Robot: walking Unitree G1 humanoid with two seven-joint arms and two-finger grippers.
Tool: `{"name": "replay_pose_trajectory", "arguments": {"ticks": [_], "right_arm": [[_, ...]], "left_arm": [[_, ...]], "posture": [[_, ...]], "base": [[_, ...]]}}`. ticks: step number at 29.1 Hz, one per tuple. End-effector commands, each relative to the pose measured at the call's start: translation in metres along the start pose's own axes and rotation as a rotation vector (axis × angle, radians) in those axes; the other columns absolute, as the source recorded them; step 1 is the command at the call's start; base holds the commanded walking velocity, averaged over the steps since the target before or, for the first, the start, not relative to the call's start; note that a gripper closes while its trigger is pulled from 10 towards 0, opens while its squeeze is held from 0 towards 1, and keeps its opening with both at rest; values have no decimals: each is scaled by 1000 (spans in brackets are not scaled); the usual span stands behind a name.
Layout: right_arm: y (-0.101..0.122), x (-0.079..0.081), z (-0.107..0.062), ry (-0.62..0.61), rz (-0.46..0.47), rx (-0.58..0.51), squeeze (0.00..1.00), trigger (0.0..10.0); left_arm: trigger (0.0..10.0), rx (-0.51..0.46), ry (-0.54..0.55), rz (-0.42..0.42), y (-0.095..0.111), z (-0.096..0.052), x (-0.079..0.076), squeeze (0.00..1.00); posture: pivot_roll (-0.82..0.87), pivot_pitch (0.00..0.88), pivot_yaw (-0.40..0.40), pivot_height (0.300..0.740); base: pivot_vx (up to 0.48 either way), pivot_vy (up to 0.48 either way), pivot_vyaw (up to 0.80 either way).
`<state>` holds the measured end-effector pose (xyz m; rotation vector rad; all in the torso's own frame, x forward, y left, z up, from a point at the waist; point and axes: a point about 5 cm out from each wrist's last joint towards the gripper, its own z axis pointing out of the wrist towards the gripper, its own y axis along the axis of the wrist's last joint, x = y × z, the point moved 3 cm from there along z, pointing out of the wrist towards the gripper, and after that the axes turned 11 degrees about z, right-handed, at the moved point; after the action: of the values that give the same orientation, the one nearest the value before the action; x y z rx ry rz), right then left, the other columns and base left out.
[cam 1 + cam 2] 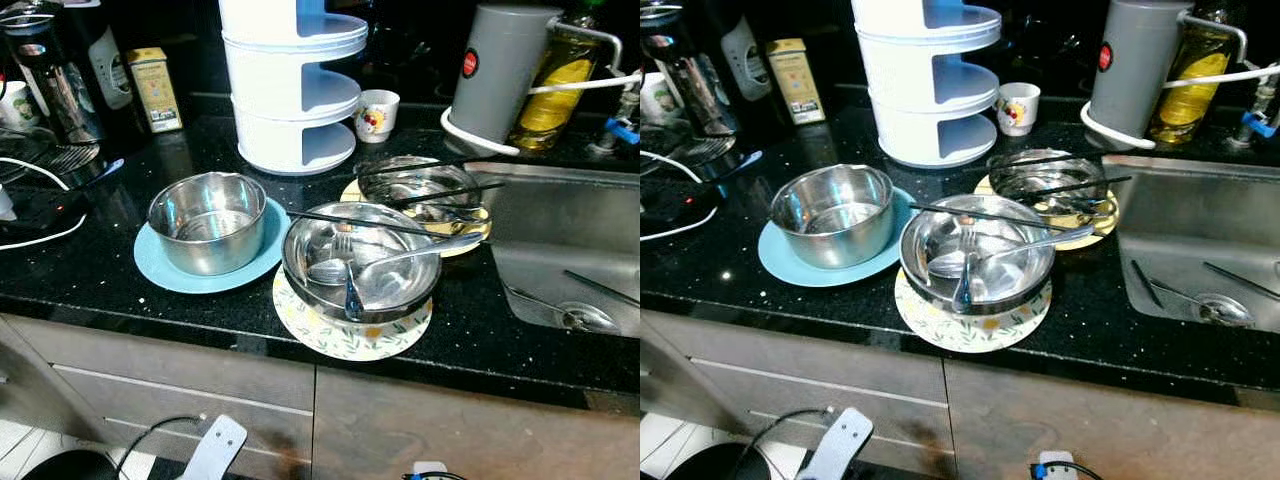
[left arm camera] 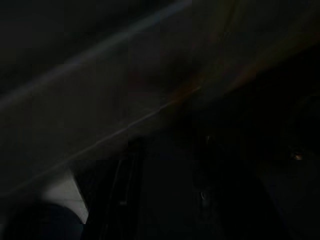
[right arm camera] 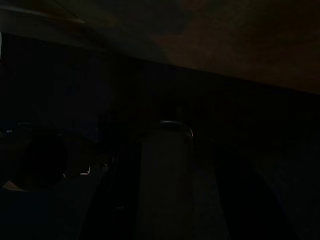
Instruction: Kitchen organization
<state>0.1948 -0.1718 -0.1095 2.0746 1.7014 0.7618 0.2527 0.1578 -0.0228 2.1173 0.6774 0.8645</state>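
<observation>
Two grippers are hanging idle below the counter edge, their wrist views too dark to say whether the fingers are spread or closed, so nothing is being held as far as I can tell. Up on the black counter point(image 1: 470, 330), three steel bowls are sitting in a cluster. The near bowl point(image 1: 362, 262) is resting on a flowered plate point(image 1: 350, 338), with a blue-handled fork and a spoon lying inside and a black chopstick point(image 1: 360, 222) crossing its rim. At nine o'clock from it, a deeper bowl point(image 1: 207, 220) is standing on a blue plate point(image 1: 165, 268); at one o'clock, a third bowl point(image 1: 420, 188) is sitting on a yellow plate point(image 1: 465, 232), more chopsticks point(image 1: 450, 192) lying across it, touching the sink point(image 1: 560, 240) edge. These bowls are probably light, stiff and slippery, so pinching the rim looks safest, after lifting out the loose cutlery, which is likely to slide and clatter. Plates underneath look breakable and may shift.
</observation>
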Motion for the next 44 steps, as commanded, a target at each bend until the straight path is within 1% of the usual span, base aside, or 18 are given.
{"name": "replay_pose_trajectory", "arguments": {"ticks": [1,2,5,7,9,15,20,22,25,28,32,35,37,40,41,42,43,44], "right_arm": [[-6,0,-1,14,14,4,0,10000],[-6,0,-1,14,14,4,0,10000],[5,6,-1,67,29,-60,0,10000],[17,19,-2,172,22,-130,0,10000],[21,25,-3,214,11,-147,0,10000],[22,53,-16,540,-324,-164,0,10000],[25,48,-20,555,-457,-193,0,10000],[25,48,-20,555,-457,-193,0,10000],[30,46,-17,516,-432,-202,0,10000],[30,46,-17,517,-434,-201,0,10000],[26,49,-17,528,-444,-190,0,10000],[25,50,-17,530,-444,-183,0,10000],[24,50,-17,531,-442,-180,0,10000],[23,52,-16,534,-440,-176,0,10000],[22,53,-16,535,-440,-173,0,10000],[22,53,-16,535,-440,-173,0,10000],[21,53,-16,533,-440,-168,0,10000],[21,52,-16,530,-437,-166,0,10000]], "left_arm": [[10000,-107,-60,62,24,-10,2,0],[10000,-107,-60,62,24,-10,2,0],[10000,-267,-109,158,60,-30,9,0],[10000,-361,-179,170,88,-50,15,0],[10000,-383,-212,171,96,-57,16,0],[10000,-383,-339,262,124,-92,30,0],[10000,-425,-353,291,150,-106,41,0],[10000,-425,-353,291,150,-106,41,0],[10000,-478,-382,259,177,-124,54,0],[10000,-478,-388,257,186,-134,61,0],[10000,-532,-353,250,209,-157,87,0],[10000,-580,-206,304,231,-173,117,0],[10000,-549,-70,355,239,-180,142,0],[10000,-493,25,404,239,-184,161,0],[10000,-483,79,447,242,-187,172,380],[10000,-483,79,447,242,-187,172,380],[10000,-467,133,495,245,-191,185,1000],[10000,-464,150,503,246,-194,190,1000]], "posture": [[-55,153,-2,740],[-55,153,-2,740],[-45,154,-10,740],[-39,156,-14,740],[-39,156,-14,740],[-35,161,-18,740],[-46,160,-17,740],[-46,160,-17,740],[-42,159,-21,740],[-37,159,-27,740],[-32,159,-32,740],[-32,159,-32,740],[-32,159,-32,740],[-22,150,-32,740],[-24,148,-30,740],[-24,148,-30,740],[-24,146,-29,740],[-24,146,-29,740]], "base": [[0,0,0],[0,0,0],[0,0,0],[0,0,0],[0,0,0],[0,0,0],[0,0,0],[0,0,0],[0,0,0],[0,0,0],[0,0,0],[0,0,0],[0,0,0],[0,0,0],[0,0,0],[0,0,0],[0,0,0],[0,0,0]]}}
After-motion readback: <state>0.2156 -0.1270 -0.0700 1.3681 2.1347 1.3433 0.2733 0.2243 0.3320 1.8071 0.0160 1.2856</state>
